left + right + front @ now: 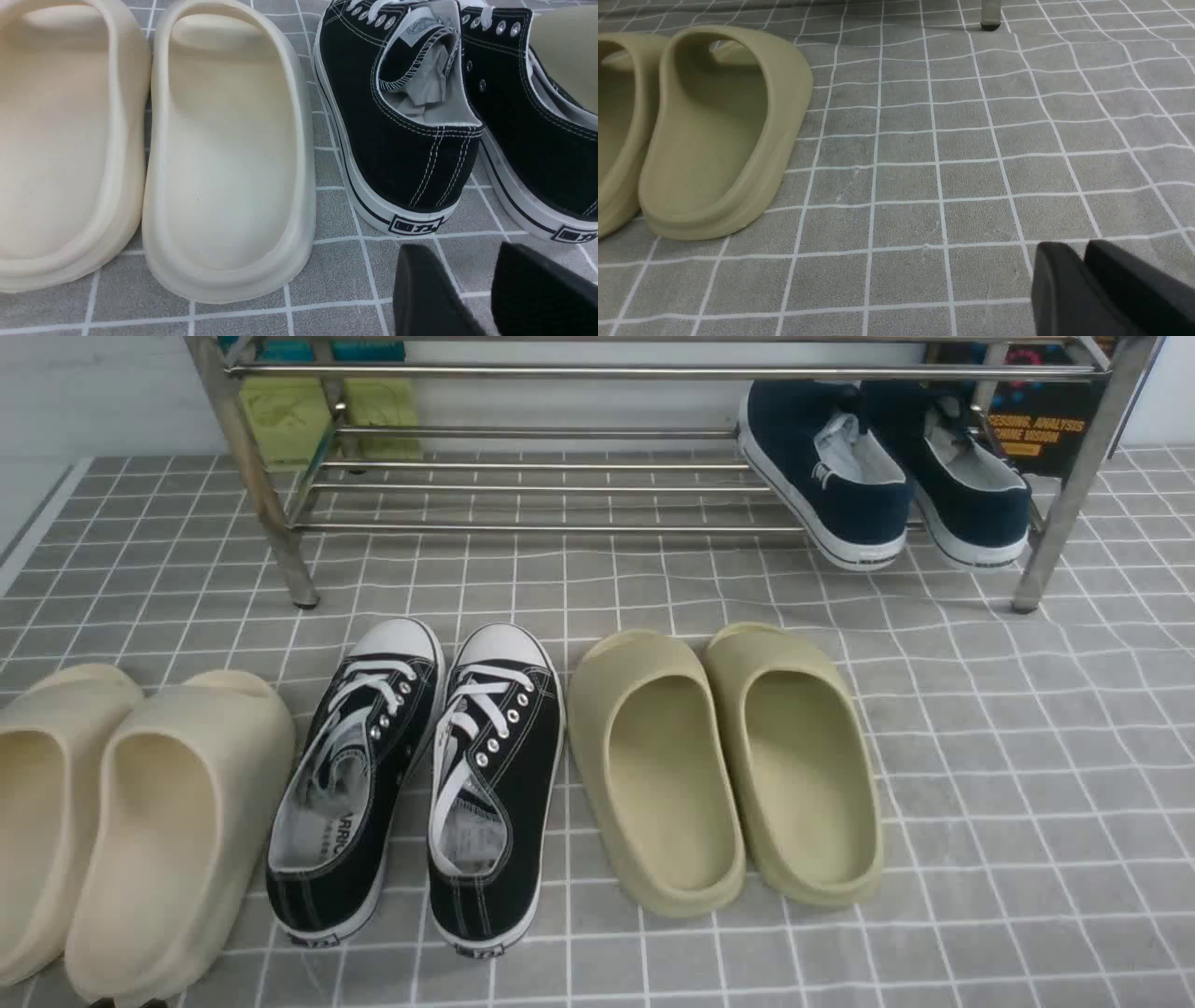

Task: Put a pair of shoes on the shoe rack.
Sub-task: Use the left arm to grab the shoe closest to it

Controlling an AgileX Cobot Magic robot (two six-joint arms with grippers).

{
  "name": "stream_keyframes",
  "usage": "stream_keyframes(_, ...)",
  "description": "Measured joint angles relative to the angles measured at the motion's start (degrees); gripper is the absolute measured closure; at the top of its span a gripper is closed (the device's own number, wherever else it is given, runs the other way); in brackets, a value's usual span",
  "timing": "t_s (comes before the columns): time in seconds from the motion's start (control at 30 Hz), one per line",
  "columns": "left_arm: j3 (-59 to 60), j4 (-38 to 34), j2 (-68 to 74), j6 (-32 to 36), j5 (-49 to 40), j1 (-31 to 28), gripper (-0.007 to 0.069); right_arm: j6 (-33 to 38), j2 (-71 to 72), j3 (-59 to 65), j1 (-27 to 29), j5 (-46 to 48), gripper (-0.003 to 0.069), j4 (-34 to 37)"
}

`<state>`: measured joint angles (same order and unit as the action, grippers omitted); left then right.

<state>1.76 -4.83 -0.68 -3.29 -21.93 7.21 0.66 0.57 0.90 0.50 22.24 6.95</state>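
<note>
1. Black canvas with white laces and toe caps marks the pair of shoes [490,775], which stands on the grey checked mat [980,756] in front of the shoe rack [523,527], well apart from it.
2. Both toes point away from the robot toward the rack, heels toward the robot. The left sneaker [359,775] has its long axis leaning slightly rightward at the toe. The right sneaker [499,747] runs nearly straight front to back.
3. They sit side by side, between the cream slippers [177,821] on the left and the olive slippers [728,765] on the right.
4. Navy sneakers [831,476] rest on the rack's lower rods at its right end, heels hanging over the front rod.
5. The left gripper [481,289] hovers just behind the black heels with its fingers [430,294] apart, holding nothing.
6. The right gripper [1097,284] is over bare mat beside the olive slippers, its fingers slightly apart and empty.
</note>
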Motion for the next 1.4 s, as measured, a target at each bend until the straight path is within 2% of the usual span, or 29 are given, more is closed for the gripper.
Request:
stream_keyframes(1.1,0.00,0.02,0.00,0.00,0.00,0.00,0.0386,0.00,0.00,0.00,0.00,0.00,0.0501,-0.12)
stream_keyframes(1.4,0.00,0.02,0.00,0.00,0.00,0.00,0.0386,0.00,0.00,0.00,0.00,-0.05,0.0491,-2.79)
